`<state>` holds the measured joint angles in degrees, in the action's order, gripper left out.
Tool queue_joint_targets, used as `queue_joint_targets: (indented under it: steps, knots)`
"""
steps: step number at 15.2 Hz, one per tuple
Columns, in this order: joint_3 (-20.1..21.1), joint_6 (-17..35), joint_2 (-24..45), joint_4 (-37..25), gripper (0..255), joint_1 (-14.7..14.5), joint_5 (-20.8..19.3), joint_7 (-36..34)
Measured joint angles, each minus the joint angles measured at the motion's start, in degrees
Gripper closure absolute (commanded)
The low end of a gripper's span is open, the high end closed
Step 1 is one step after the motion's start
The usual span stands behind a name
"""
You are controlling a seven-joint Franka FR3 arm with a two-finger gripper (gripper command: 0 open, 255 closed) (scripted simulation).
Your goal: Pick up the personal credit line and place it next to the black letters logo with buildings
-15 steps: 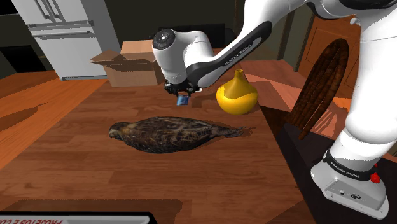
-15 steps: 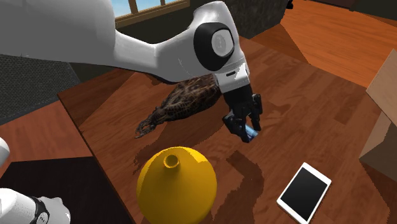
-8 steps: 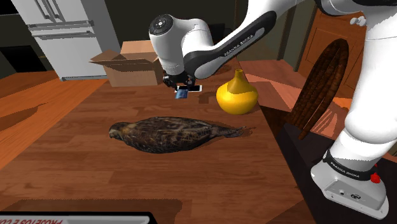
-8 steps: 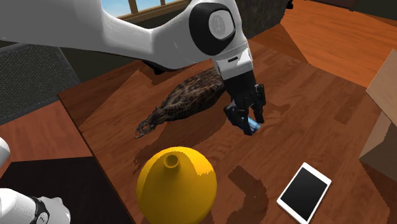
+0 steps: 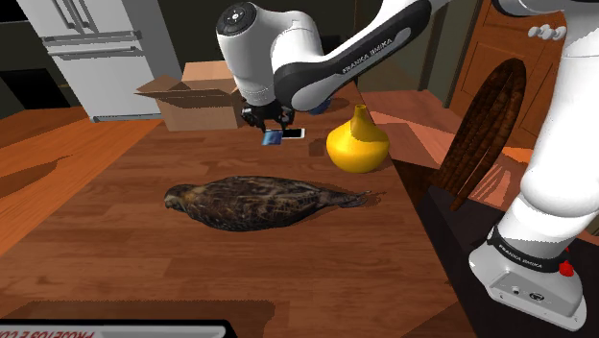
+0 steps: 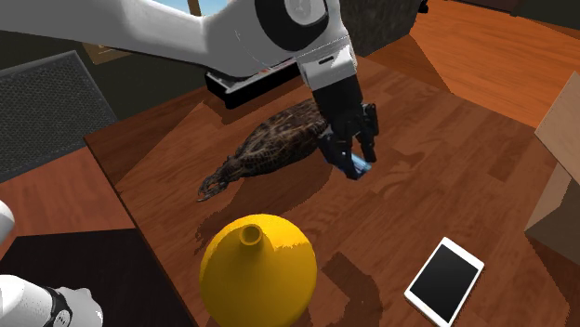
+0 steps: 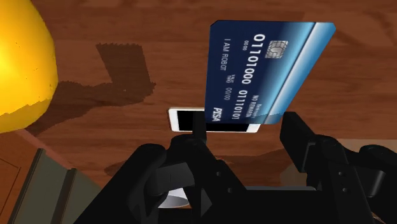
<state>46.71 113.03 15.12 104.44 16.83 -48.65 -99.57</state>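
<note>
**Item: credit card (image 7: 264,70).** Thin, rigid, glossy rectangle. Deep blue fading paler toward one end, with white embossed-style digits, a small chip and a white brand mark. It stands on edge between the two black fingers of the tool (image 7: 248,127), which are well apart, with its lower part spanning the gap between them.

**Change noted.** Over the last second the tool (image 5: 274,132) has risen and drawn away from the yellow gourd (image 5: 357,144). The card (image 5: 275,138) rides with it, clear of the tabletop (image 5: 115,221). It hangs above the wood between the feathered bird (image 6: 274,149) and the white tablet (image 6: 444,280). Judgement: pickup is done and the carry is under way, with placement outstanding.

**Other entries.**
- Tabletop: warm brown planks, semi-gloss, showing soft shadows.
- Bird: long, low, mottled dark-brown plumage, matte, lying along the middle.
- Gourd: smooth, bright yellow, bulbous with a narrow open neck, near the edge by the stand.
- Tablet: flat white slab with a black screen.
- Lettered slab (image 5: 115,331): black-edged, with red lettering, at the near corner. Whether it is the goal logo cannot be told.
</note>
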Motion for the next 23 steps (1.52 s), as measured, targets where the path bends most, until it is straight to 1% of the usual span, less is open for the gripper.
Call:
queue_joint_targets:
  steps: [3,7,8,11,14,15,18,22,23]
  knots:
    - [1.4,-1.1,-1.5,1.8,255,-1.6,1.1,-2.6]
    - [3.8,-2.3,-4.8,4.9,255,-3.2,3.7,-5.7]
    - [4.3,-3.5,-4.1,4.3,255,-4.4,3.5,-7.0]
    - [6.2,-5.3,-6.0,5.7,255,-6.2,5.5,-9.5]
    - [8.1,-8.0,-6.0,5.6,255,-9.0,6.4,-13.0]
    - [8.5,-8.5,-6.1,5.7,255,-9.6,6.7,-13.7]
    - [10.1,-12.0,-5.0,4.1,255,-12.8,6.9,-17.0]
    - [11.8,-16.1,-2.8,2.5,255,-17.5,6.8,-22.0]
    - [11.9,-17.2,-1.3,1.6,255,-19.2,6.0,-23.7]
